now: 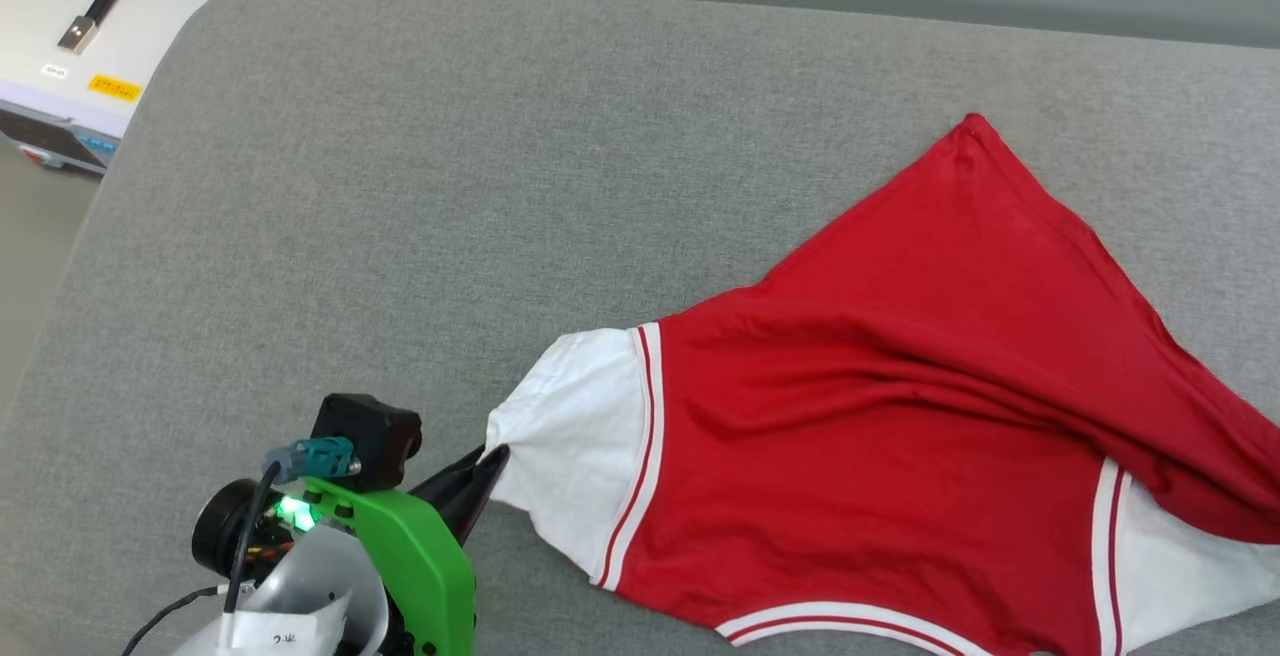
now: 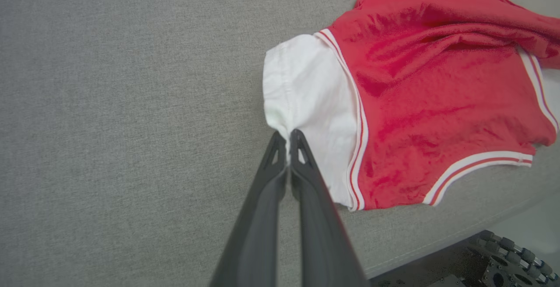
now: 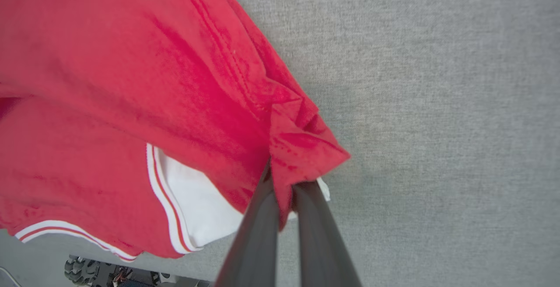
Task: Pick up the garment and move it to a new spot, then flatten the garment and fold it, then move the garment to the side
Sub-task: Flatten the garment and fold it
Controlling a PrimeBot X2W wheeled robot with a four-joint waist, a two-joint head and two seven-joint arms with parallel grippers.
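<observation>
Red jersey shirt with white sleeves: one sleeve chopped by head view's right edge. Right gripper tips buried under red fold. Yellow sticker on white box, print too tiny.

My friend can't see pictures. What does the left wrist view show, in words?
The left gripper pinches the edge of the white sleeve of the red garment, which lies rumpled on a grey cushion.
</observation>
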